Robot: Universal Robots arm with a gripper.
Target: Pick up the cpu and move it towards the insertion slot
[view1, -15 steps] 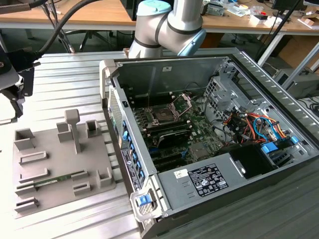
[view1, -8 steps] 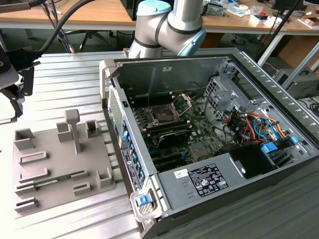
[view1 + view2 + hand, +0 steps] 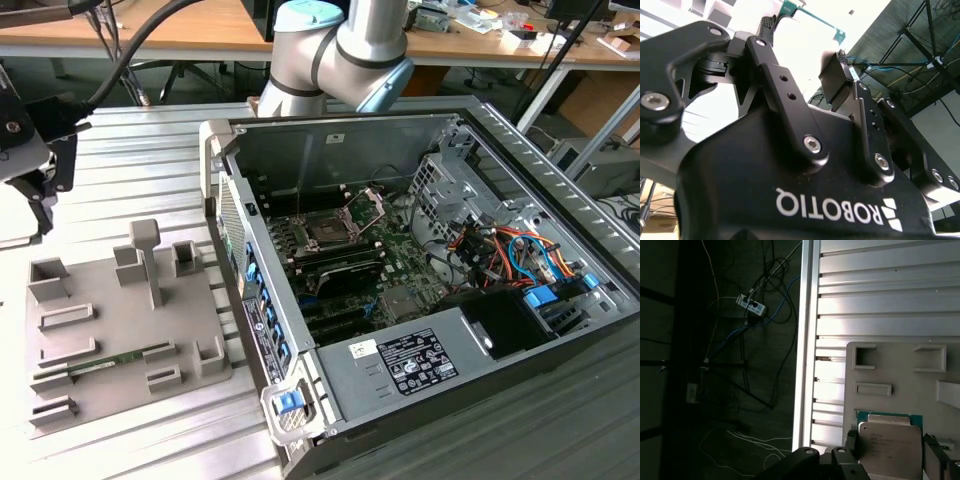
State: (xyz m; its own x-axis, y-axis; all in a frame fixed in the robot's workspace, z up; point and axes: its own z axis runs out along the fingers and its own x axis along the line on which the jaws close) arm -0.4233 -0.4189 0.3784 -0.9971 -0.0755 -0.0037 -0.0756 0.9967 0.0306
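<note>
Gripping the cpu point(image 3: 888, 449) by opposite edges, the gripper point(image 3: 890, 452) has its fingers point(image 3: 852, 445) clenched on it at the lower right of the first wrist view, above the grey tray point(image 3: 900, 375). The chip looks light, rigid and fragile, so edge contact seems safest. At centre frame in the exterior view lies the insertion slot point(image 3: 330, 232), frame raised, well apart from the tray.

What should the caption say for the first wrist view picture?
End effector gripping the cpu above the grey tray.

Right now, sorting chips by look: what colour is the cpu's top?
Silvery grey, green rim; the cpu shows best in the first wrist view.
</note>
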